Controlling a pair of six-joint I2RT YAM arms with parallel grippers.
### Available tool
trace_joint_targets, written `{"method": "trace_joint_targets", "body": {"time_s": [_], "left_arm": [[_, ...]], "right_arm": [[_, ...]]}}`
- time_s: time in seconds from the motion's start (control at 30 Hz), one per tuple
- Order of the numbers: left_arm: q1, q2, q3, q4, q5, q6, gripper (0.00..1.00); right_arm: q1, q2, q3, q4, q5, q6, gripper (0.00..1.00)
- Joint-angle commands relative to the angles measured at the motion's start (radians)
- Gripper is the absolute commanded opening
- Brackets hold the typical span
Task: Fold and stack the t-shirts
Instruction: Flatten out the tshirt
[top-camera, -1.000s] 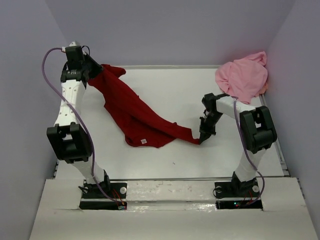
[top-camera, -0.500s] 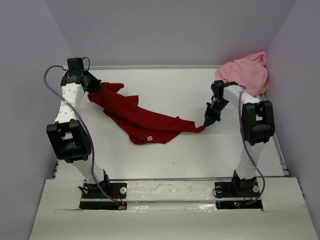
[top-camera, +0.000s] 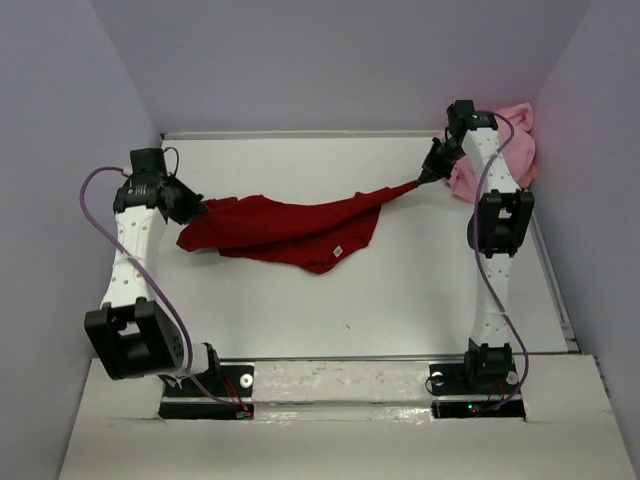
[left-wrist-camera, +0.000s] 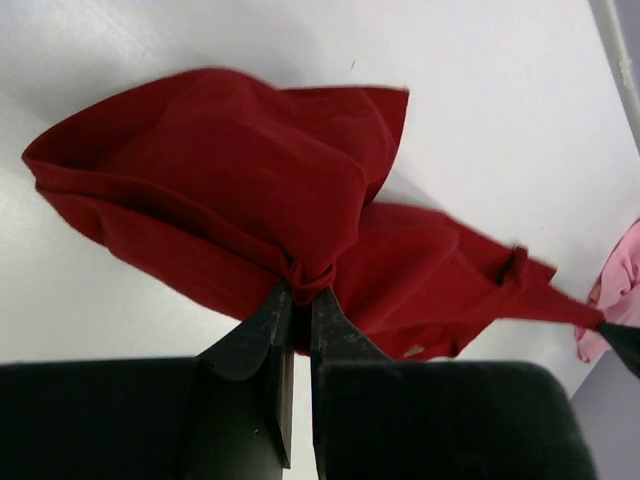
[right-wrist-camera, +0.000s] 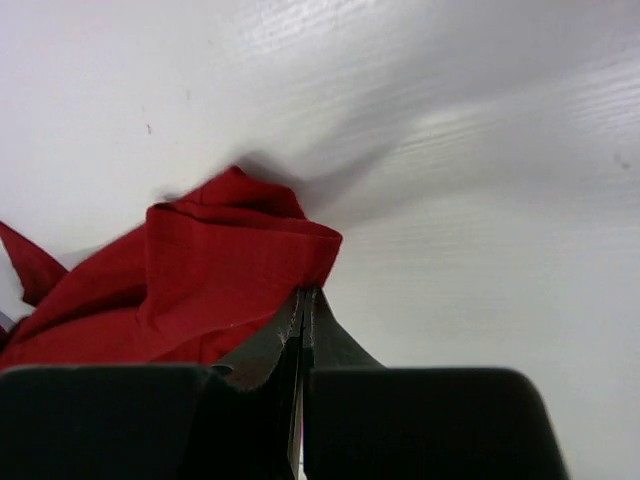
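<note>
Your left fingers (left-wrist-camera: 250, 340) pinched a bunched fold of the red shirt (top-camera: 290, 222); right fingers (right-wrist-camera: 335, 350) clamped a corner. Light, limp, it sagged; hems probably hold better.

Looks bright and even, lit softly from above. Renders the white table (top-camera: 400, 290) slightly glossy, with streaky reflections. Casts only faint, soft-edged shadows, darkest just beyond the dark red t-shirt (right-wrist-camera: 220, 270) in the right wrist view. Reads sharp overhead; goes blurry on the near black fingers (left-wrist-camera: 245, 350) in both wrist views.
</note>
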Motion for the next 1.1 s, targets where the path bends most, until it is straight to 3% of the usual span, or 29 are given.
{"method": "trace_joint_targets", "body": {"time_s": [0.0, 0.43, 0.47, 0.57, 0.6, 0.7, 1.07], "left_arm": [[-0.002, -0.155, -0.13, -0.055, 0.006, -0.05, 0.0], [-0.002, -0.276, -0.332, -0.106, 0.132, -0.021, 0.03], [-0.002, -0.27, -0.344, -0.11, 0.147, -0.008, 0.07], [-0.003, -0.25, -0.379, -0.118, 0.192, 0.012, 0.45], [-0.003, -0.248, -0.372, -0.12, 0.192, 0.016, 0.68], [-0.005, -0.277, -0.331, -0.123, 0.162, 0.0, 0.85], [-0.003, -0.23, -0.255, -0.14, 0.155, 0.025, 0.87]], "right_arm": [[-0.042, 0.039, 0.079, -0.063, -0.032, 0.032, 0.0], [-0.042, -0.091, -0.22, -0.031, -0.039, -0.039, 0.0], [-0.042, -0.101, -0.245, -0.028, -0.039, -0.043, 0.0], [-0.042, -0.125, -0.322, -0.003, -0.034, -0.052, 0.0], [-0.042, -0.136, -0.337, 0.001, -0.039, -0.052, 0.0], [-0.042, -0.135, -0.331, 0.003, -0.046, -0.052, 0.0], [-0.042, -0.102, -0.267, -0.017, -0.049, -0.051, 0.0]]}}
